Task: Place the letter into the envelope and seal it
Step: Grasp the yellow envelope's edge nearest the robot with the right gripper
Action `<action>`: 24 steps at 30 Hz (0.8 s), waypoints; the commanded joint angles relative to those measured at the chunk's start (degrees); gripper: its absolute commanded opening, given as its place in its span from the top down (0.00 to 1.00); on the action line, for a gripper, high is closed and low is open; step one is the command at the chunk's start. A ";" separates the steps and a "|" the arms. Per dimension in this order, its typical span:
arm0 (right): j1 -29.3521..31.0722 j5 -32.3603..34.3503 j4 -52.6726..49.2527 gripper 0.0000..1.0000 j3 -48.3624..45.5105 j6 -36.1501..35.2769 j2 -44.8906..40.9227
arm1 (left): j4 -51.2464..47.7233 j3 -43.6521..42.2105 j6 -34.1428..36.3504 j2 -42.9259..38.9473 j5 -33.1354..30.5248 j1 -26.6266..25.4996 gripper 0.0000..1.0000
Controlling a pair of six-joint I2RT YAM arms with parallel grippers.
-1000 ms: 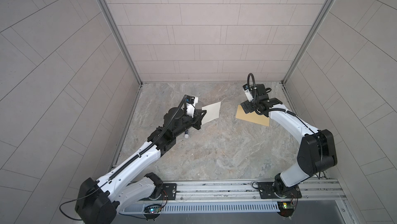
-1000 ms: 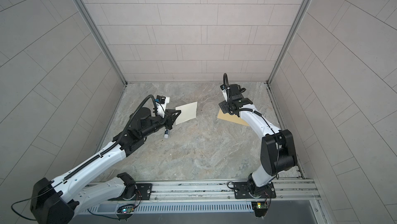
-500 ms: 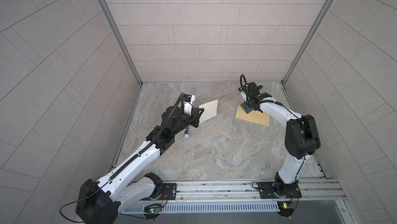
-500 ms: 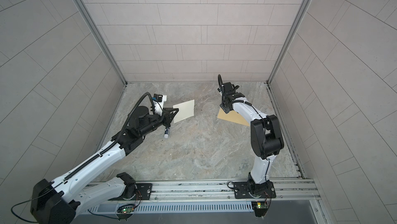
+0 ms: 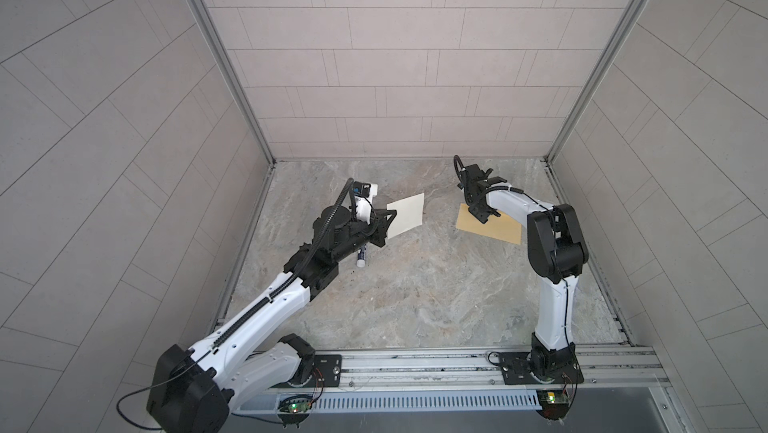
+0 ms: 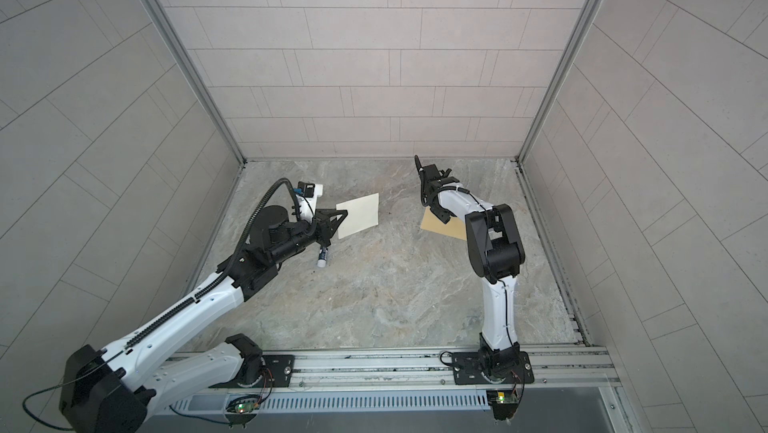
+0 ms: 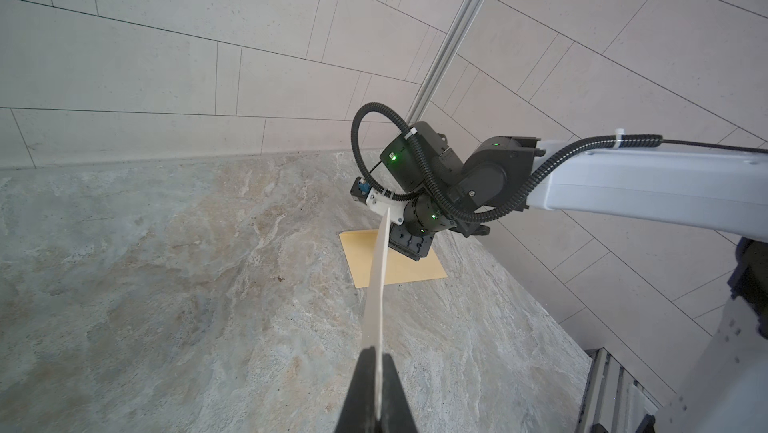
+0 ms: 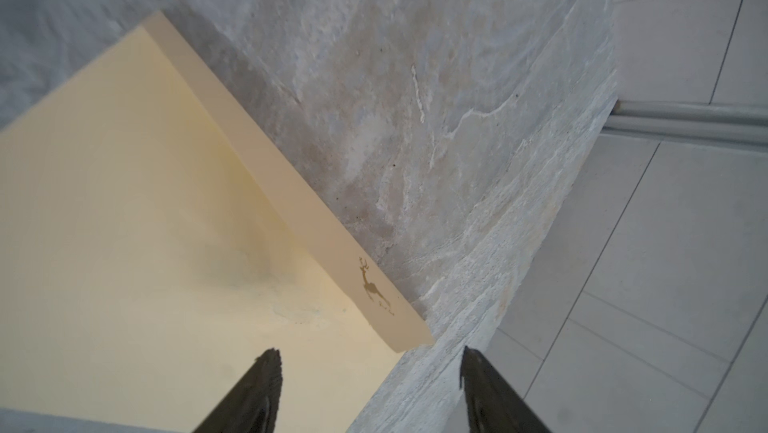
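My left gripper (image 5: 388, 219) (image 6: 340, 219) is shut on one edge of the letter (image 5: 407, 215) (image 6: 359, 215), a pale beige sheet held above the table on the left. In the left wrist view the letter (image 7: 376, 285) is edge-on between my left gripper's (image 7: 377, 362) jaws. The yellow-tan envelope (image 5: 498, 229) (image 6: 432, 225) (image 7: 415, 271) lies flat at the back right. Its paler flap (image 8: 291, 186), with a small deer mark, lies open along one long edge. My right gripper (image 5: 482, 217) (image 6: 444, 215) (image 8: 370, 352) is open, low over the envelope's (image 8: 124, 202) corner. One finger is above the paper and the other above bare table.
A small white-capped stick (image 5: 361, 258) (image 6: 322, 256) lies on the stone table under my left forearm. Tiled walls close in the left, back and right sides. The right wall's metal rail (image 8: 685, 119) runs to the right of the envelope, with bare table between. The arms' mounting rail (image 5: 415, 364) spans the front.
The right arm's elbow has come down, forward and inward while its gripper stayed over the envelope's corner, its jaws narrowing. My left gripper has held the letter in about the same place.
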 commanded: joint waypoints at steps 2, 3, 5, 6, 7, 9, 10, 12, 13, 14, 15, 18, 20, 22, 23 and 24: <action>0.33 3.77 -1.59 0.44 2.27 -1.84 2.46 | 2.45 -0.79 -0.56 0.26 0.58 0.34 1.00; 0.28 3.83 -1.54 0.47 2.62 -2.09 3.07 | 2.58 -0.91 -0.61 0.33 0.59 0.35 1.00; 0.28 4.22 -1.69 0.53 3.43 -2.44 4.21 | 2.72 -0.91 -0.64 0.43 0.61 0.33 1.00; 0.24 4.37 -1.83 0.56 3.92 -2.63 4.80 | 2.78 -0.92 -0.62 0.54 0.63 0.34 1.00; 0.20 4.66 -2.05 0.57 4.36 -2.77 5.26 | 2.76 -0.85 -0.61 0.61 0.58 0.34 1.00; 0.11 5.17 -2.65 0.62 5.23 -2.85 6.14 | 2.81 -0.77 -0.74 0.70 0.70 0.35 1.00; 0.03 5.33 -3.10 0.65 5.62 -2.80 6.49 | 2.83 -0.68 -0.70 0.73 0.79 0.34 1.00; -0.14 5.16 -3.53 0.70 6.17 -2.61 6.91 | 2.91 -0.66 -0.77 0.82 0.71 0.34 1.00; -0.24 5.06 -3.67 0.73 6.33 -2.59 7.14 | 2.94 -0.68 -0.78 0.86 0.70 0.33 1.00; -0.46 5.11 -3.82 0.76 6.46 -2.55 7.35 | 2.94 -0.75 -0.89 0.79 0.64 0.32 1.00; -0.50 5.18 -3.95 0.77 6.63 -2.52 7.60 | 2.96 -0.77 -0.99 0.79 0.78 0.34 1.00; -0.91 5.18 -4.16 0.81 6.99 -2.24 7.98 | 3.16 -0.72 -1.23 0.96 0.82 0.30 1.00; -1.19 4.95 -4.67 0.85 7.33 -1.92 8.09 | 3.12 -0.68 -1.52 0.87 0.94 0.34 1.00; -1.17 4.39 -5.47 0.90 7.92 -1.17 8.15 | 3.21 -0.75 -1.70 0.79 1.09 0.27 1.00; -1.30 3.88 -6.62 0.94 8.66 -0.40 8.08 | 3.37 -0.75 -1.84 0.83 1.00 0.35 1.00; -1.29 3.17 -7.79 0.99 9.51 0.55 7.99 | 3.53 -0.77 -1.92 0.83 1.07 0.35 1.00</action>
